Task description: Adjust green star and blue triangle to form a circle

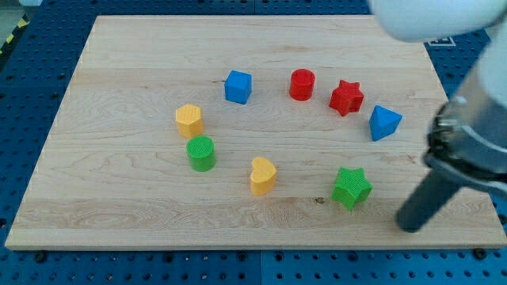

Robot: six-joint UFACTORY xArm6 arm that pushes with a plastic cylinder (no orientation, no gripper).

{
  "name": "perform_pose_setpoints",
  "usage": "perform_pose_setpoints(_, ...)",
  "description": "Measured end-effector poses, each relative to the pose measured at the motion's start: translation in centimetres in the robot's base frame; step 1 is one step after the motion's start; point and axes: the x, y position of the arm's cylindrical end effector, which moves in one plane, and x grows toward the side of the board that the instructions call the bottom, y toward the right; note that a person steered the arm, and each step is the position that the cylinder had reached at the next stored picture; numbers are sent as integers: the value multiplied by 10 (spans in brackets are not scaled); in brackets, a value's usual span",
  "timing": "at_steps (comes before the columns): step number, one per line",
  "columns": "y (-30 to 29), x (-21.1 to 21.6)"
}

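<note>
The green star (352,187) lies at the lower right of the wooden board (119,198). The blue triangle (384,123) lies above it and slightly right, near the board's right side. My tip (409,227) rests on the board at the lower right, to the right of and below the green star, a short gap apart from it. The dark rod rises from the tip toward the view's right edge.
Other blocks form a rough ring: red star (346,96), red cylinder (302,84), blue cube (238,86), yellow hexagonal block (189,120), green cylinder (201,153), yellow heart (263,175). The board's front edge lies close to my tip.
</note>
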Motion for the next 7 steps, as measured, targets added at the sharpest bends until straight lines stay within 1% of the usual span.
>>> perform_pose_setpoints(1,-37,0)
perform_pose_setpoints(7,-42,-8)
